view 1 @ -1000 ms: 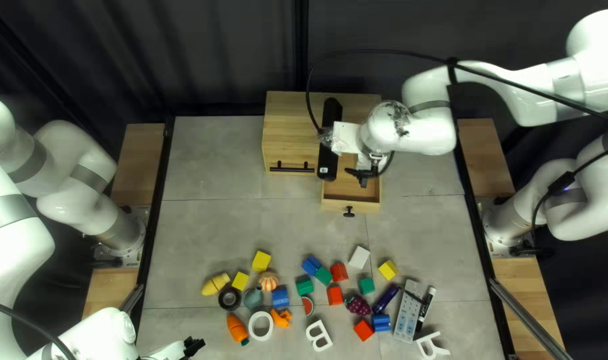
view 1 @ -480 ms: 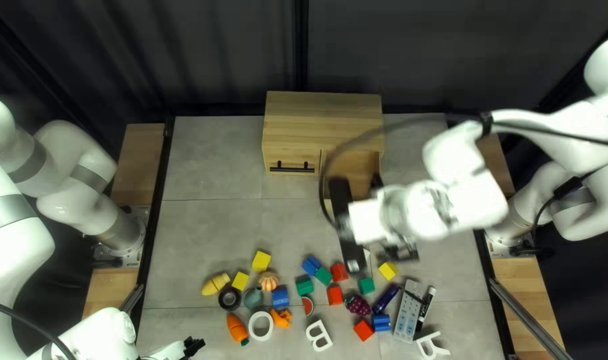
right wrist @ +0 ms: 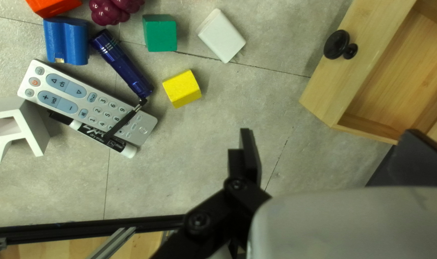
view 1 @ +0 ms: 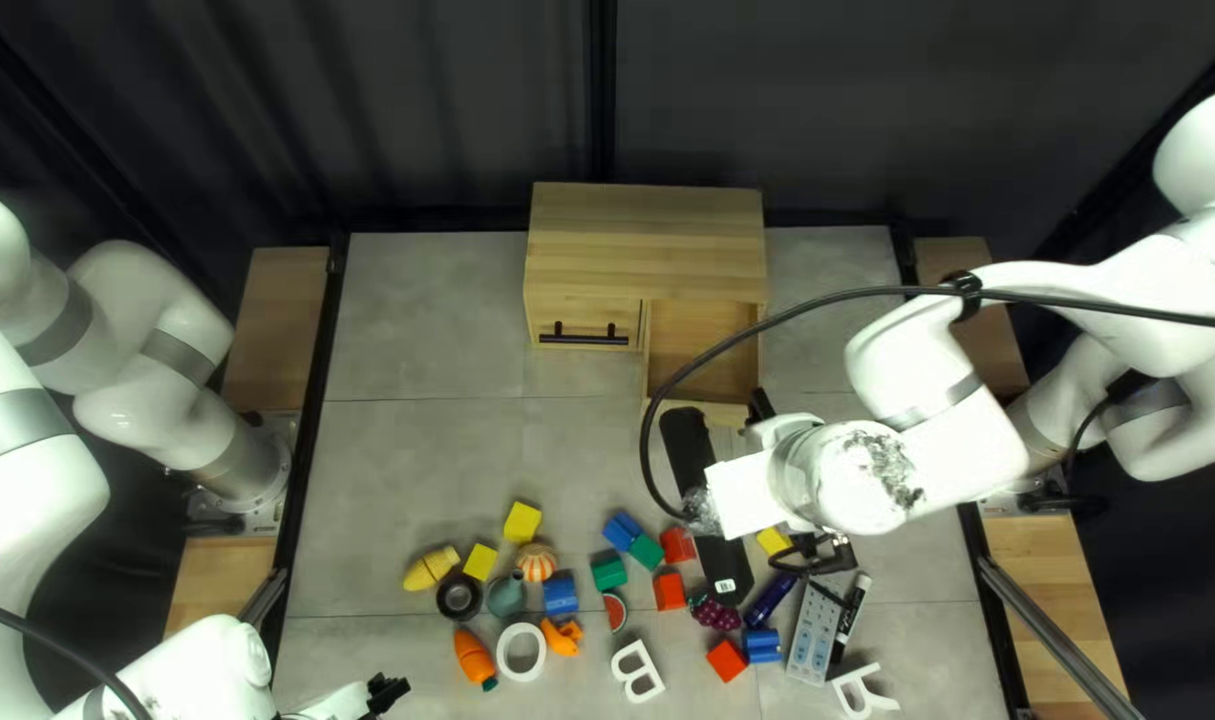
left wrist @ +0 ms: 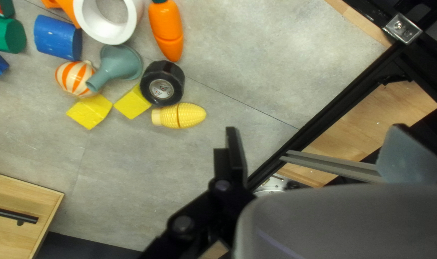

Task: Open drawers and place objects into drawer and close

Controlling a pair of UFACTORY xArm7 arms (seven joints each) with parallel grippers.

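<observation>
A: And the wooden cabinet is seen at the far side, with its right-hand drawer pulled open!
B: Bare wooden floor is shown inside, a black knob is carried on the drawer's front, and the left-hand front, fitted with a black bar handle, looks closed.
A: What of the right gripper? Over the table it is held, outside the drawer, its fingers spread wide, nothing gripped.
B: Same for the left gripper, held low at the left: fingers well apart, nothing clasped.
A: And the objects? All strewn over the tabletop! By the right wrist view, a yellow block, a green block, a white block and a blue flashlight are spotted, with a marker laid alongside the remote control.
B: By the left, toy corn is found just beside a roll of black tape, near a funnel and toy carrot.
</observation>
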